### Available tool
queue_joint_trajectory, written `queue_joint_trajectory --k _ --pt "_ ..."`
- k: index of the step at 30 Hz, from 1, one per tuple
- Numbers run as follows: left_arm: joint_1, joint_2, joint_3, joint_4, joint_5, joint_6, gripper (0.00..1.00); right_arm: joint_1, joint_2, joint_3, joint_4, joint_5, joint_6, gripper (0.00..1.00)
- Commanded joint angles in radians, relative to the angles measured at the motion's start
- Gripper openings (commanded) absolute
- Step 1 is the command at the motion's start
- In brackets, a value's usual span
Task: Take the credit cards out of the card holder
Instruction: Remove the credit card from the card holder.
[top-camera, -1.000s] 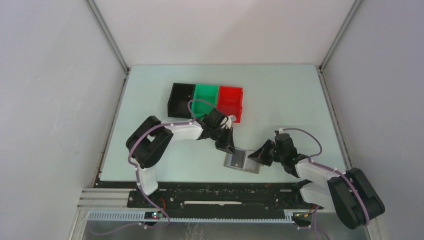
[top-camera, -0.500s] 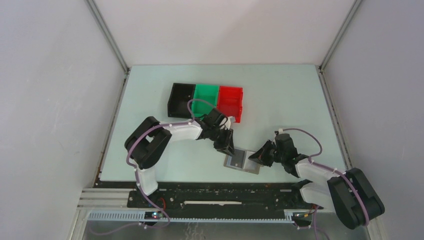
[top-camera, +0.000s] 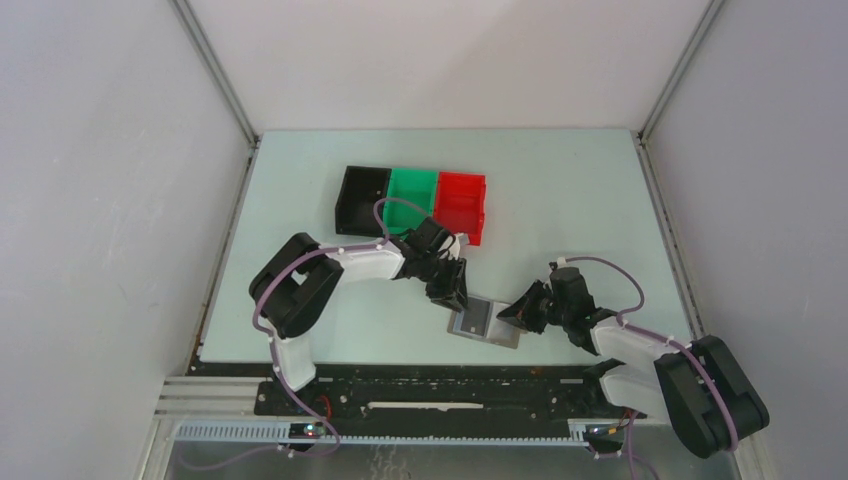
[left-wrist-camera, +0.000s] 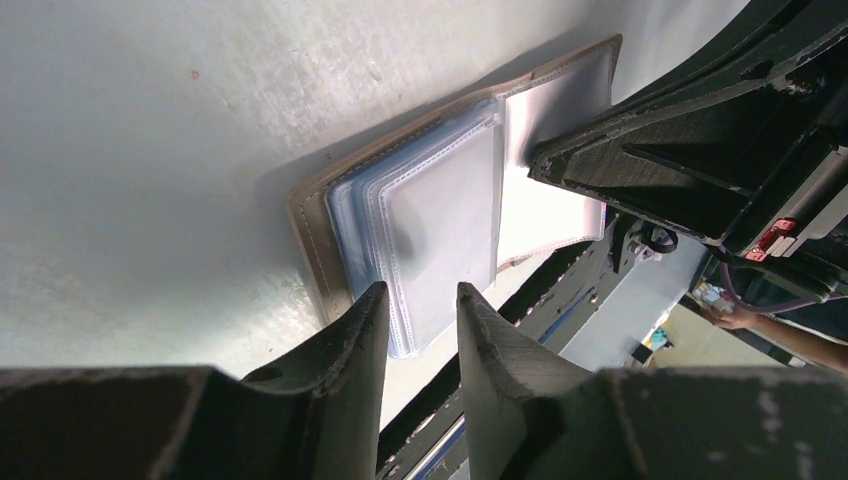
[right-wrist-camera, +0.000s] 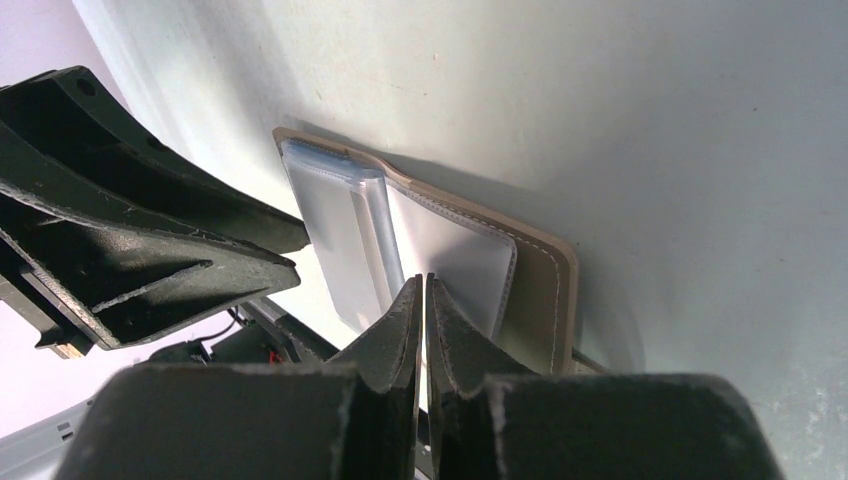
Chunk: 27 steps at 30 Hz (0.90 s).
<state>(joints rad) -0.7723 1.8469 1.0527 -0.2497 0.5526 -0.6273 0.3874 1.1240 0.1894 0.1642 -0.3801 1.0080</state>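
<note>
Shows card holder (top-camera: 486, 322) open flat, long axis arm to arm; left gripper (left-wrist-camera: 421, 296) narrowly parted at sleeves (left-wrist-camera: 440, 220), right gripper (right-wrist-camera: 422, 283) almost closed, maybe nipping one.

The holder (left-wrist-camera: 308, 235) has a matt, leather-like tan cover with stitched edges; its sleeves (left-wrist-camera: 440, 215) are glossy clear plastic. The fingers (left-wrist-camera: 345, 350) are rough, layered black plastic. The table (left-wrist-camera: 150, 120) is smooth with a soft sheen.
</note>
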Motion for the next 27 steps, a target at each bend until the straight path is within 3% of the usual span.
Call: queue_joint_trajectory --k 1,27 --pt "-0.005 -0.003 0.018 0.006 0.005 0.023 0.36 -0.002 0.006 0.012 0.006 0.0 -0.019 0.1" --pt "-0.027 -0.077 0.029 0.16 0.21 -0.09 0.33 -0.005 -0.026 0.005 -0.019 0.009 -0.016 0.1"
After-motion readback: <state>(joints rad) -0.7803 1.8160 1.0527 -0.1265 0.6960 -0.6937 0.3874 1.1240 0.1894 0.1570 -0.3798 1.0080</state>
